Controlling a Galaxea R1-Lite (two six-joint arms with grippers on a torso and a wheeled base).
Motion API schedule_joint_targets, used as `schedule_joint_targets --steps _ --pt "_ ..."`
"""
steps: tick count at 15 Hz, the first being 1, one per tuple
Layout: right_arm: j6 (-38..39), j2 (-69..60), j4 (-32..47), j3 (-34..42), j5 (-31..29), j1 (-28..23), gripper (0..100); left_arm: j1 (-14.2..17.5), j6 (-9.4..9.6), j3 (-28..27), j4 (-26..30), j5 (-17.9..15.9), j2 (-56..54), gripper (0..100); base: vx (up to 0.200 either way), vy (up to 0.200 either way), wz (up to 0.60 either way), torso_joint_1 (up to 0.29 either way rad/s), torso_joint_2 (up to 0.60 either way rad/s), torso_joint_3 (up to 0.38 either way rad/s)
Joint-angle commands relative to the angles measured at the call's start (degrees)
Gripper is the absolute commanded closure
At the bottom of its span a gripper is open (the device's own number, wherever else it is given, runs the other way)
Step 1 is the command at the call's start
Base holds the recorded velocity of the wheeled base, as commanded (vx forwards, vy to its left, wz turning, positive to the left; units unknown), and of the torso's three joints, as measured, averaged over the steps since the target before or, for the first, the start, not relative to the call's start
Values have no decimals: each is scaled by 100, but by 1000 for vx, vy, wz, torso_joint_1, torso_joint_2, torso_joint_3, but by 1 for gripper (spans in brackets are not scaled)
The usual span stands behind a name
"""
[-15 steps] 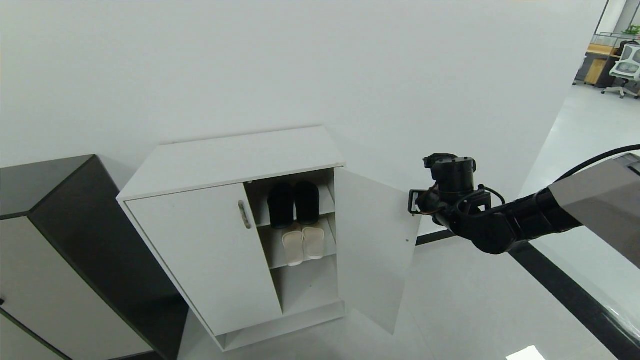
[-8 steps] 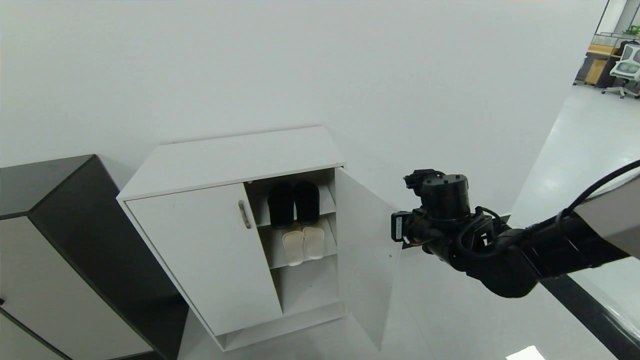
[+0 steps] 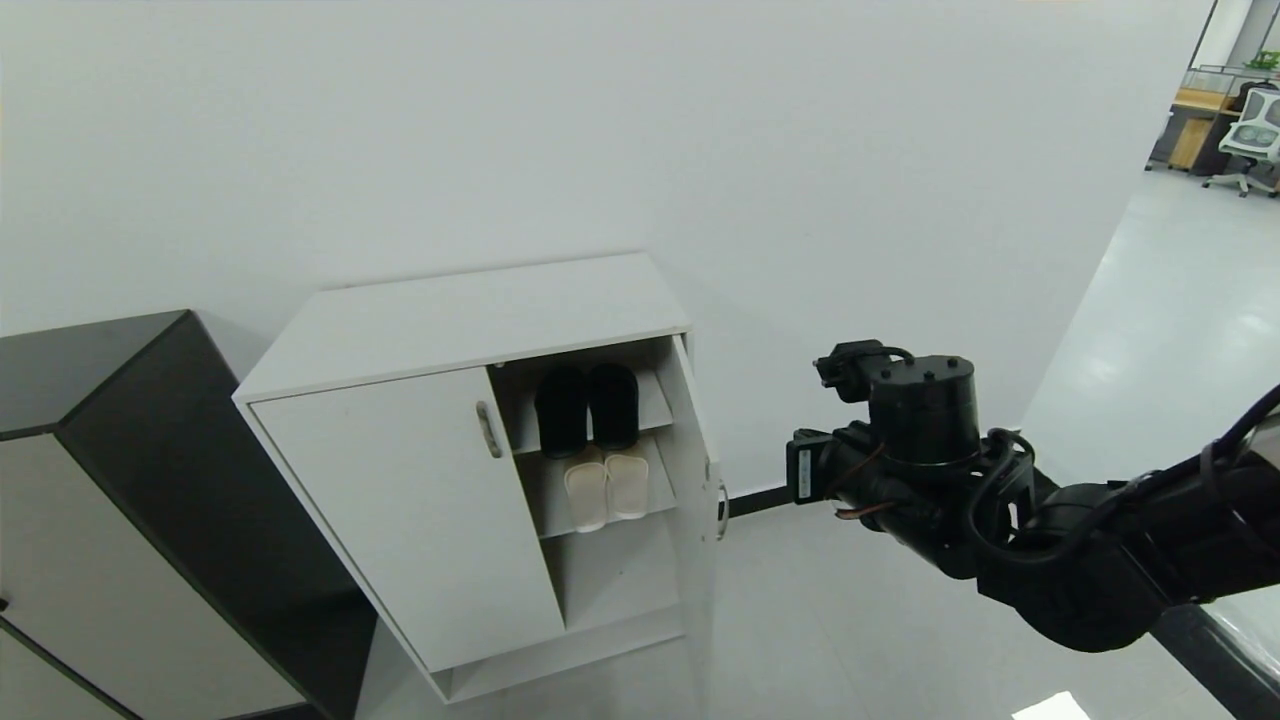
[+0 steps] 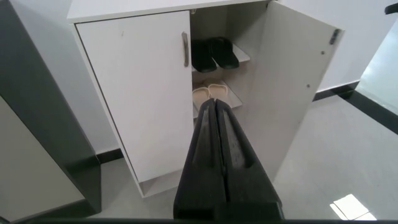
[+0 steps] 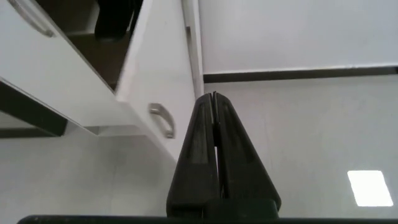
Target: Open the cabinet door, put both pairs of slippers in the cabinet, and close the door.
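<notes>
The cabinet has smooth, matt white board panels, and its door handle looks like brushed metal. The black slippers look matt and rubbery, the cream slippers smooth. The grey floor is glossy and reflects light.

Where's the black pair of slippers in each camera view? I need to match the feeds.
Head view: black pair of slippers on the top shelf, above the cream pair.
Left wrist view: same shelf, just past the closed door's handle.
Right wrist view: partly seen behind the open door.
Shared landmark: open white cabinet door.
</notes>
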Motion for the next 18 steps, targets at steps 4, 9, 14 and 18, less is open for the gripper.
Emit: schedule_joint_targets --steps 4,9,14,18 --pt "-102 -28 -50 149 -6 209 100 -1 6 0 0 0 -1 100 0 0 150 1 -1 2" --pt "-67 -19 -77 219 21 209 100 -1 -3 0 0 0 -1 100 0 0 600 4 3 0" --pt "-111 25 -622 535 328 200 100 -1 6 0 0 0 -1 100 0 0 120 0 0 0" --pt "-234 25 -1272 931 513 148 100 -1 6 0 0 0 -1 100 0 0 0 0 0 0"
